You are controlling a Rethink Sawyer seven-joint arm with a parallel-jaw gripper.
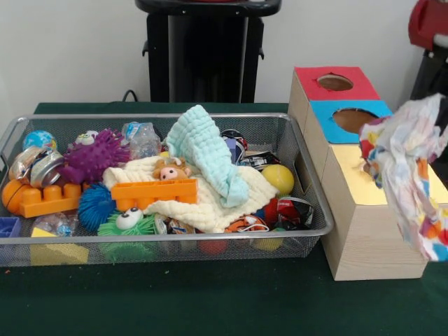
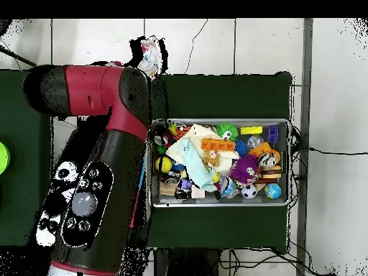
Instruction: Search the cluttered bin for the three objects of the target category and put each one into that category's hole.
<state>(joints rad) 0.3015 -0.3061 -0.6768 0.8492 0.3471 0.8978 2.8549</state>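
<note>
A crumpled white wrapper (image 1: pixel 409 161) printed with red, blue, orange and yellow blotches hangs in the air at the right, in front of the yellow-topped box (image 1: pixel 350 178). It also shows in the overhead view (image 2: pixel 149 54) beyond the arm. My gripper (image 1: pixel 441 115) is a dark shape at the right edge, mostly hidden behind the wrapper it holds up. The wire mesh bin (image 1: pixel 175 239) lies to the left, full of toys and two pale cloths (image 1: pixel 206 150). Crinkly clear plastic (image 1: pixel 142 138) lies at the bin's back.
Three joined boxes stand right of the bin: a red top (image 1: pixel 308 85) with a hole, a blue top (image 1: pixel 323 124) with a hole, then the yellow top. In the overhead view my red and black arm (image 2: pixel 108 144) covers the boxes. The bin (image 2: pixel 215 205) sits on green cloth.
</note>
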